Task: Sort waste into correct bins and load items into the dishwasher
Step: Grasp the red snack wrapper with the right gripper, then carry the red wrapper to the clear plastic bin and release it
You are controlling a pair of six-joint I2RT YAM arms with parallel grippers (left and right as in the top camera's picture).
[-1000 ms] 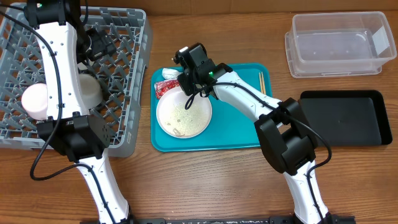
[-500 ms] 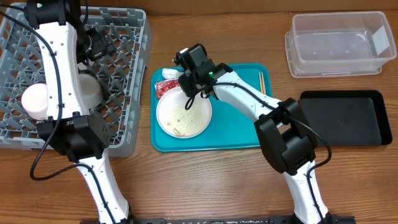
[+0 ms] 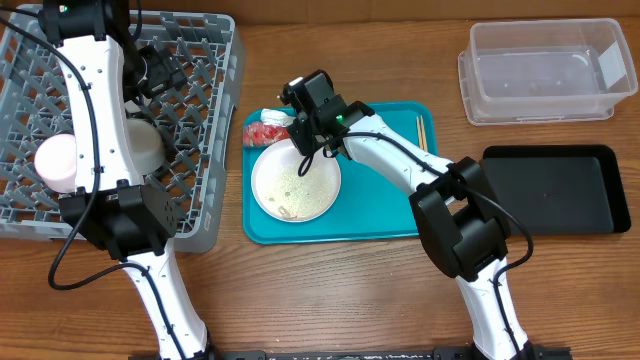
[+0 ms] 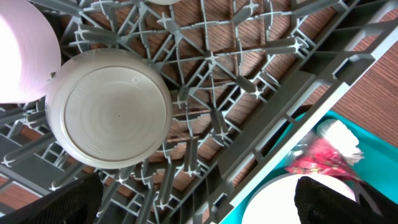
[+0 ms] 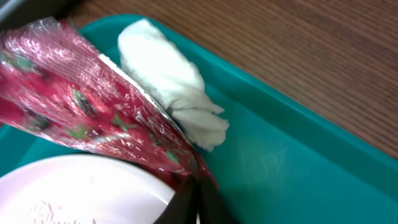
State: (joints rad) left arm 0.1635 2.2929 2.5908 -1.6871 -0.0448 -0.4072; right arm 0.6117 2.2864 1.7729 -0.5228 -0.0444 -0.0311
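Observation:
My right gripper is shut on a corner of the crinkled red wrapper, which it holds over the far left of the teal tray; the wrist view shows the wrapper pinched at the fingertips. The white tissue lies just beyond it, also seen from overhead. The white plate with rice scraps lies on the tray. Chopsticks lie at the tray's right edge. My left gripper is open above the grey dish rack, which holds an off-white bowl and a pink bowl.
The teal tray sits mid-table. A clear plastic tub stands at the back right, with the shallow black tray in front of it. The left arm reaches over the rack.
The red wrapper has been gripped at the far left of the tray by my right gripper. The left arm has not moved.

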